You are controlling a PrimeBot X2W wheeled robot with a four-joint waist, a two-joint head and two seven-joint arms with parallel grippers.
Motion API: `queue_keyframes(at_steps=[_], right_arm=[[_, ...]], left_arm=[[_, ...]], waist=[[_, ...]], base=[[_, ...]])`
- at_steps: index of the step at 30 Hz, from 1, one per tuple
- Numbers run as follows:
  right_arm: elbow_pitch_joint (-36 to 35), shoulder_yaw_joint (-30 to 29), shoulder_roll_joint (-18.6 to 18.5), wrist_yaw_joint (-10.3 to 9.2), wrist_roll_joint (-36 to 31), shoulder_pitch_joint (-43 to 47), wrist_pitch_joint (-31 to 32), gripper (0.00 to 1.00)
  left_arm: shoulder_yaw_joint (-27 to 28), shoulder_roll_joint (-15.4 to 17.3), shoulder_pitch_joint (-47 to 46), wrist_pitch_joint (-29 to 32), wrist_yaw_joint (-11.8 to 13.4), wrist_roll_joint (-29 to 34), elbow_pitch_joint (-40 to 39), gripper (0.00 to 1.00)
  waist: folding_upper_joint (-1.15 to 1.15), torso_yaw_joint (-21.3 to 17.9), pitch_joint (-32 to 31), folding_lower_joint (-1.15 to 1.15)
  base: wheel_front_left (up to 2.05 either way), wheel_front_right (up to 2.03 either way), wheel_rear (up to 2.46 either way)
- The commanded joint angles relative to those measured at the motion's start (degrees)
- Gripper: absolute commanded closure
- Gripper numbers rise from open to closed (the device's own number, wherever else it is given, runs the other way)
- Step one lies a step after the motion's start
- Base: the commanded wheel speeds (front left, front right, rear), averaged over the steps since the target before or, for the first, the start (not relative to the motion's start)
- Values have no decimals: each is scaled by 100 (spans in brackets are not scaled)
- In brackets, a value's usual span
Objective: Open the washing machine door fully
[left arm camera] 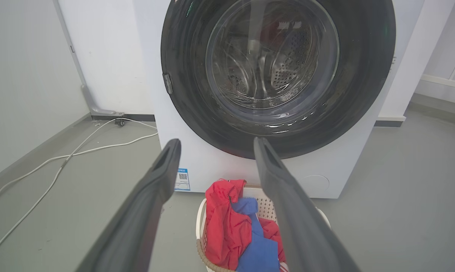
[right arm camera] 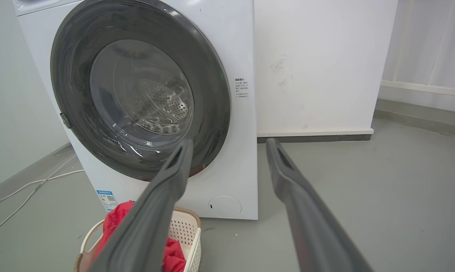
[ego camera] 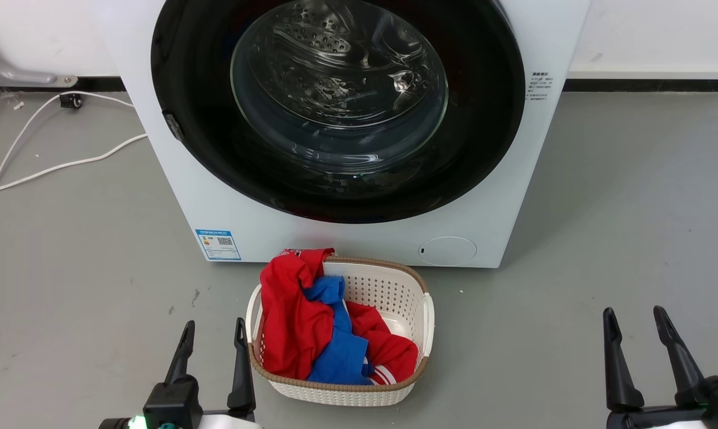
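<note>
The washing machine door [ego camera: 338, 107] is a big round glossy black ring with a bulging clear glass bowl at its centre. It lies flat against the white machine front, closed, with a small grey latch [ego camera: 173, 126] on its left rim. The door also faces the left wrist view [left arm camera: 278, 71] and the right wrist view [right arm camera: 140, 88]. My left gripper [ego camera: 214, 337] stands open at the lower left, well short of the machine. My right gripper [ego camera: 634, 325] stands open at the lower right, with nothing between its fingers.
A white laundry basket [ego camera: 415, 298] holding red and blue clothes [ego camera: 311, 325] sits on the grey floor right in front of the machine, between my grippers. White cables [ego camera: 55, 167] trail over the floor to the left. A small round white flap [ego camera: 447, 251] sits low on the machine front.
</note>
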Motion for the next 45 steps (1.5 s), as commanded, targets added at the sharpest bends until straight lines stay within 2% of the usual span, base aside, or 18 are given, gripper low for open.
queue_keyframes(at_steps=[1, 13, 14, 15, 21, 26, 29, 35, 39, 45], right_arm=[[9, 5, 9, 0, 11, 42, -14, 0], [-19, 19, 9, 1, -61, 27, -14, 0], [-20, 22, 9, 1, -75, 25, -14, 68], [-14, 39, 9, 1, -106, 27, -14, 100], [-125, 139, 9, 0, -104, -60, -14, 100], [-180, 259, 10, 1, 643, -133, -14, 100], [-239, 344, 7, 1, 1272, -147, -14, 100], [-185, 176, 6, 1, 3146, -148, -14, 100], [-17, 295, -3, 1, 4427, -99, -14, 100], [12, 511, 5, 1, 5776, -49, -13, 100]], left_arm=[[3, -6, 11, -16, 3, 3, 16, 0], [-12, -6, 0, -16, 51, -24, 69, 0], [-15, -5, -1, -16, 52, -28, 72, 0], [-14, -5, -1, -16, 49, -33, 74, 0], [-14, -6, 20, -16, 86, -42, 82, 0], [-25, -6, 47, -16, 82, -14, 91, 0], [-36, -6, 62, -16, 79, 2, 91, 0], [-41, -5, 57, -16, 86, -5, 94, 0], [-42, -4, 63, -16, 88, -17, 92, 0], [-26, -5, 75, -16, 94, 21, 90, 0]], waist=[[0, -1, -4, 0], [0, 5, -34, 0], [0, 7, -36, 0], [0, 8, -39, 0], [0, 4, -57, 0], [0, -1, -81, 0], [0, -2, -93, 0], [0, 7, -98, 0], [0, 12, -101, 0], [0, 8, -93, 0]], base=[[0, 0, 0], [0, 0, 0], [0, 0, 0], [0, 0, 0], [0, 0, 0], [0, 0, 0], [0, 0, 0], [0, 0, 0], [0, 0, 0], [0, 0, 0]])
